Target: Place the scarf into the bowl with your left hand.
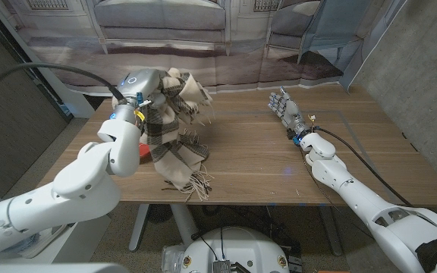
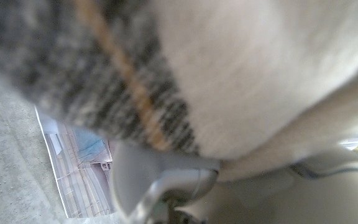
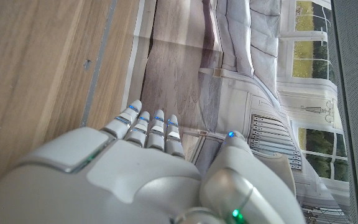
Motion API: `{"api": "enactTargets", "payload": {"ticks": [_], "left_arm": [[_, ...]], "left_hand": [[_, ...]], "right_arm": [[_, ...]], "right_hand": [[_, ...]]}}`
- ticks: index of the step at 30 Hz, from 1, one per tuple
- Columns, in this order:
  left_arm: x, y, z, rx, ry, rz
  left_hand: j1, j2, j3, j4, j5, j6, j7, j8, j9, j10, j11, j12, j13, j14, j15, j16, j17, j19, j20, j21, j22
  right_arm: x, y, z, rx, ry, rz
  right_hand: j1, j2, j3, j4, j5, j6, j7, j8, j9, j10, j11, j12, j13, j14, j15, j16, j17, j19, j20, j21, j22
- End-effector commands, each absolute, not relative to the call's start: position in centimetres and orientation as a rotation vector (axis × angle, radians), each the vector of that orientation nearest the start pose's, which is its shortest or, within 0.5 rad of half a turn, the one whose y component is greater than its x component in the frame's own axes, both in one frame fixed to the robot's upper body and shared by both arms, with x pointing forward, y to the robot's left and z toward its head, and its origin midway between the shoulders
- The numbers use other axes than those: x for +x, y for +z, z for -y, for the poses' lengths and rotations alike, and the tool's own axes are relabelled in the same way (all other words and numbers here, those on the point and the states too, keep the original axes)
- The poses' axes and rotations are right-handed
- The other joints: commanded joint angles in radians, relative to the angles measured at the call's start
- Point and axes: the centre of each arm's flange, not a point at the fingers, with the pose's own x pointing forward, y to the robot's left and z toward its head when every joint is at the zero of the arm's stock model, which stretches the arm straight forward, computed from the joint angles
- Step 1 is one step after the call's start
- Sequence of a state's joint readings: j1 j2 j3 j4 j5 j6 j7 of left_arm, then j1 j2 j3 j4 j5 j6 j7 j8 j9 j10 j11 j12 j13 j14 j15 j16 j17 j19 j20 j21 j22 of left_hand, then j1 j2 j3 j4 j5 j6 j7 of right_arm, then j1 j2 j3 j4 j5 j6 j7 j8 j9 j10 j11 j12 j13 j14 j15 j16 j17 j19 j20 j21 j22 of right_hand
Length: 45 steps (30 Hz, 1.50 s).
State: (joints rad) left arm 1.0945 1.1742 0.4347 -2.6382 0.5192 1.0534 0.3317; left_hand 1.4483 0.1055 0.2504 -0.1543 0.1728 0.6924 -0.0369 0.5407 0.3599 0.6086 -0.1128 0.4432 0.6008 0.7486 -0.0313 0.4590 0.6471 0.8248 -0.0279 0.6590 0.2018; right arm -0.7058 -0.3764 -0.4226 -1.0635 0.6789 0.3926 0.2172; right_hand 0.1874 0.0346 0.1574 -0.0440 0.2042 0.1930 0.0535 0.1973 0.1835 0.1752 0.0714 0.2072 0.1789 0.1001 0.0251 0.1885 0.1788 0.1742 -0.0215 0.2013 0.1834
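Note:
A cream and brown plaid scarf with a fringed end hangs bunched above the left part of the wooden table. My left hand grips it near its top, and the fringe trails down to the table's front edge. In the left wrist view the scarf is a close blur over my left hand. A small red patch shows behind my left forearm; I cannot tell what it is. My right hand is held above the table at the right with its fingers straight, holding nothing.
A printed backdrop of a sofa and windows hangs behind the table's far edge. A black cable runs along my right arm. Bare wood lies between the scarf and my right hand.

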Motion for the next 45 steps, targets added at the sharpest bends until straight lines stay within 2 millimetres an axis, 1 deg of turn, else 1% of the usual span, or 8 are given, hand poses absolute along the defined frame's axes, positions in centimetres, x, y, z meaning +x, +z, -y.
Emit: {"api": "enactTargets", "payload": {"ticks": [1,11,18,23,28,35,38,45], "left_arm": [[37.3,7.7,-25.9,1.277,0.655,0.699],[36.8,7.1,-26.6,1.267,0.688,0.682],[37.0,6.2,-27.4,1.231,0.701,0.652],[37.4,5.6,-27.9,1.219,0.703,0.622],[38.2,5.3,-28.1,1.233,0.705,0.58],[39.4,5.0,-29.0,1.22,0.695,0.546],[39.4,4.7,-29.5,1.212,0.701,0.528],[39.4,4.0,-30.5,1.183,0.717,0.507]], "left_hand": [[0.031,0.036,0.028,0.027,0.006,0.007,0.001,0.007,0.003,0.011,0.001,-0.004,0.006,0.055,-0.139,0.004,0.005,0.066,-0.097,0.009,0.004],[0.027,0.035,0.028,0.029,0.006,0.011,0.003,0.008,0.003,0.016,0.005,-0.006,0.013,0.055,-0.14,0.002,0.011,0.059,-0.096,0.017,0.003],[0.022,0.037,0.028,0.032,0.006,0.014,0.004,0.008,0.002,0.014,0.004,-0.009,0.017,0.053,-0.139,-0.001,0.013,0.053,-0.093,0.022,0.003],[0.017,0.038,0.029,0.035,0.006,0.016,0.004,0.008,0.001,0.015,0.005,-0.01,0.021,0.051,-0.135,-0.005,0.014,0.046,-0.09,0.025,0.002],[0.013,0.037,0.029,0.037,0.006,0.018,0.003,0.007,0.0,0.017,0.006,-0.011,0.024,0.05,-0.133,-0.008,0.014,0.037,-0.086,0.026,0.001],[0.011,0.036,0.03,0.037,0.007,0.023,0.002,0.007,-0.002,0.021,0.006,-0.012,0.028,0.049,-0.132,-0.012,0.016,0.032,-0.084,0.031,0.0],[0.01,0.036,0.031,0.036,0.007,0.024,0.002,0.007,-0.003,0.024,0.003,-0.012,0.03,0.05,-0.132,-0.013,0.017,0.031,-0.083,0.033,0.0],[0.009,0.035,0.033,0.035,0.007,0.028,0.002,0.007,-0.005,0.028,0.004,-0.013,0.035,0.053,-0.132,-0.014,0.019,0.027,-0.082,0.04,-0.002]], "right_arm": [[68.4,-2.2,24.4,0.082,0.362,0.618],[68.6,-2.2,24.2,0.08,0.365,0.614],[68.7,-2.6,24.3,0.081,0.363,0.605],[68.8,-2.8,24.4,0.082,0.36,0.6],[68.8,-2.8,24.5,0.081,0.36,0.599],[68.9,-2.7,24.3,0.078,0.363,0.596],[69.0,-2.7,24.2,0.078,0.364,0.592],[69.1,-2.7,23.9,0.072,0.368,0.588]], "right_hand": [[-0.001,0.011,0.001,0.0,0.002,0.011,-0.003,-0.002,0.004,0.005,-0.002,0.005,0.006,0.009,-0.004,0.001,0.004,0.009,-0.001,0.004,0.003],[-0.002,0.011,0.0,-0.001,0.002,0.011,-0.004,-0.002,0.004,0.007,-0.003,0.006,0.006,0.008,-0.007,0.0,0.005,0.008,-0.001,0.004,0.003],[-0.002,0.011,0.0,-0.001,0.002,0.012,-0.004,-0.002,0.004,0.009,0.0,0.007,0.006,0.007,-0.007,-0.001,0.004,0.008,-0.002,0.004,0.004],[-0.002,0.011,-0.001,-0.002,0.002,0.013,-0.005,-0.002,0.004,0.009,-0.002,0.006,0.006,0.007,-0.006,-0.001,0.004,0.007,-0.001,0.003,0.004],[-0.002,0.011,-0.001,-0.002,0.002,0.014,-0.005,-0.002,0.004,0.012,0.0,0.007,0.006,0.008,-0.006,-0.001,0.004,0.007,-0.002,0.003,0.004],[-0.002,0.011,-0.001,-0.002,0.002,0.015,-0.005,-0.001,0.004,0.012,0.0,0.007,0.006,0.009,-0.007,-0.001,0.004,0.008,-0.003,0.003,0.004],[-0.002,0.011,-0.001,-0.002,0.002,0.014,-0.005,-0.002,0.004,0.013,0.0,0.007,0.006,0.009,-0.006,-0.001,0.004,0.007,-0.003,0.003,0.004],[-0.002,0.012,-0.001,-0.003,0.002,0.015,-0.006,-0.002,0.004,0.013,0.003,0.007,0.006,0.01,-0.006,0.0,0.004,0.007,-0.003,0.003,0.004]]}}
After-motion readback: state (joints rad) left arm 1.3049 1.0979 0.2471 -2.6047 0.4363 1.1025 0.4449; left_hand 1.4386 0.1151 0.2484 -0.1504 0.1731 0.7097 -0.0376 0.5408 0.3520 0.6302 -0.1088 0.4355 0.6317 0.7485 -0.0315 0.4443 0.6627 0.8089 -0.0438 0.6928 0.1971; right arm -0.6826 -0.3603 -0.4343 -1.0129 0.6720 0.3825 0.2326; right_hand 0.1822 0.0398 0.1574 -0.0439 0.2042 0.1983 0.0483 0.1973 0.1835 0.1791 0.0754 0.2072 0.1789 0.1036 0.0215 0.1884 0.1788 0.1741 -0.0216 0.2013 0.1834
